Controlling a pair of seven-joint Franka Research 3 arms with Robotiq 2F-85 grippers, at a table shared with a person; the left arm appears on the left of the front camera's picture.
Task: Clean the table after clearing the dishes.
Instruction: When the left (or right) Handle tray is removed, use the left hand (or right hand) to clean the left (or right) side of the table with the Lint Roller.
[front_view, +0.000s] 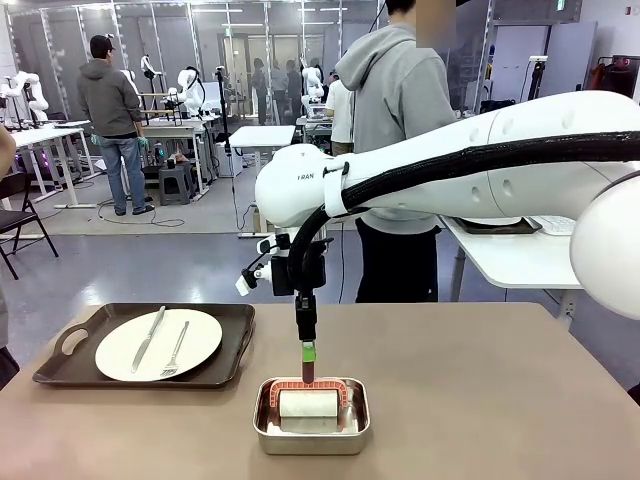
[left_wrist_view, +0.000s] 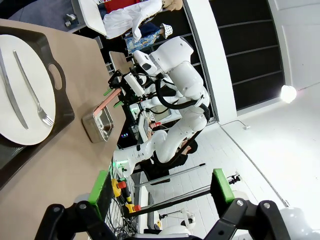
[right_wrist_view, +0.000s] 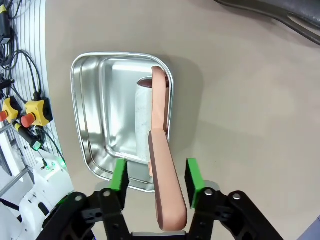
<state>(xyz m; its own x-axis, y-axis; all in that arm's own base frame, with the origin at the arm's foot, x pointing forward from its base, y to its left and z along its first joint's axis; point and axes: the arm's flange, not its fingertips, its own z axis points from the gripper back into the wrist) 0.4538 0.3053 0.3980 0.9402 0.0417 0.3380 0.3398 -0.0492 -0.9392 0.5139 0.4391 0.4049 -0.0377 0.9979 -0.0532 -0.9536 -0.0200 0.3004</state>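
**Pads of right gripper (front_view: 308, 352) astride roller handle (right_wrist_view: 161, 125)**

On the table (front_view: 480, 380), the tray (front_view: 236, 322) with its plate (front_view: 205, 335), knife (front_view: 148, 338) and fork (front_view: 175, 350) lies left of and beyond that gripper, well apart. Green pads flank the handle over the steel pan (front_view: 262, 425), gaps showing, unclamped. The left gripper (left_wrist_view: 161, 184) gapes empty.

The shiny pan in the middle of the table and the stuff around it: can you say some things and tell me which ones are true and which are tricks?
1. The steel pan holds a white roller with a pink handle. True.
2. The plate sits inside the pan. False: it lies on the tray, beside the pan.
3. A knife and a fork lie on the plate. True.
4. The right gripper is holding the fork. False: its fingers stand either side of the roller's handle, above the pan.
5. The left gripper is open with nothing between its pads. True.
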